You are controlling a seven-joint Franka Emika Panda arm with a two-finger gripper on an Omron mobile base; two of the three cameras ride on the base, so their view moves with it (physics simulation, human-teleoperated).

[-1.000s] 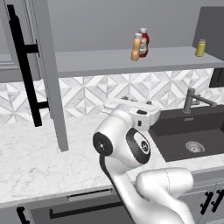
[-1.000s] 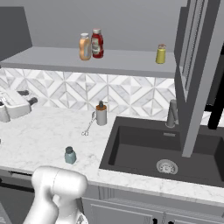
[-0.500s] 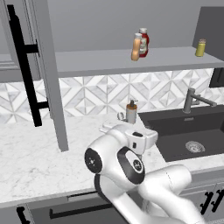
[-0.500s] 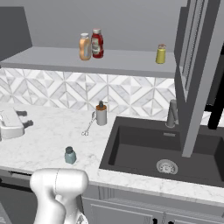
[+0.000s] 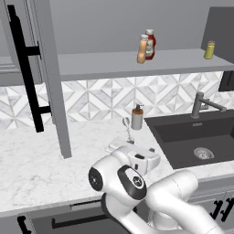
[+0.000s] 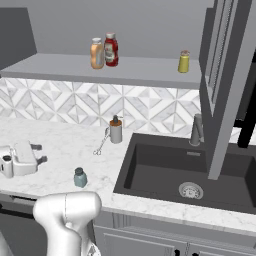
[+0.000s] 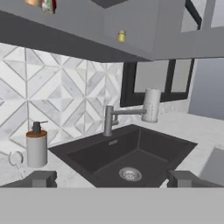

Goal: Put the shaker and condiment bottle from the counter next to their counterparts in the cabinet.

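**Shaker waits on the surface**

My hand [image 6: 20, 159] hangs low over the surface [image 6: 55, 145], fingers wide and empty. The shaker [image 6: 80, 177] stands near the front edge. Farther up, the condiment bottle [image 6: 97, 53] touches the ketchup bottle [image 6: 111, 49] on the cabinet shelf [image 6: 125, 72].

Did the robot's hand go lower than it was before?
Yes. The gripper has dropped from backsplash height to just over the counter, left of the shaker.

shaker [image 6: 80, 177] on counter [image 6: 60, 145], left of sink [image 6: 185, 170]
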